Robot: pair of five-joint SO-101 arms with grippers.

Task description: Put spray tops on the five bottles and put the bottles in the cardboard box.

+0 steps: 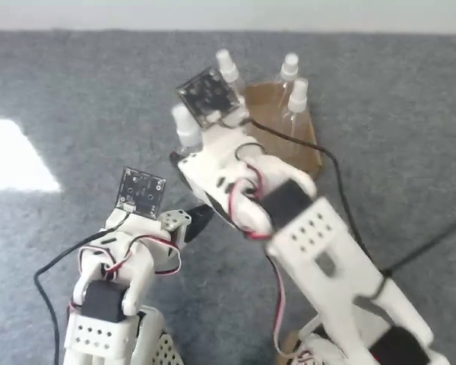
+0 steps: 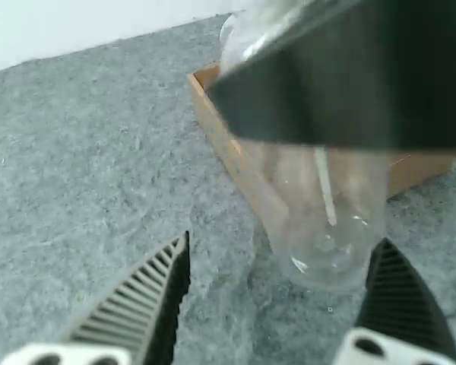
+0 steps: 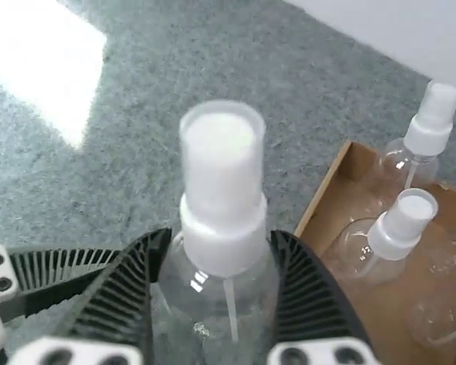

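Clear plastic bottle (image 3: pixel 222 293), spray top (image 3: pixel 222 171) on, sits just outside the cardboard box (image 3: pixel 325 192) clamped in the right tool (image 3: pixel 220 255), left tool (image 2: pixel 283 245) wide open near its base; lifted carelessly, it may snag the box wall and slip.

The high view looks steeply down from above the arm bases onto the grey surface (image 1: pixel 61 91), with the cardboard box (image 1: pixel 310 144) toward one o'clock. The wrist views sit close behind their fingers (image 2: pixel 148 304); both take in that box and the held bottle (image 3: pixel 222 228).
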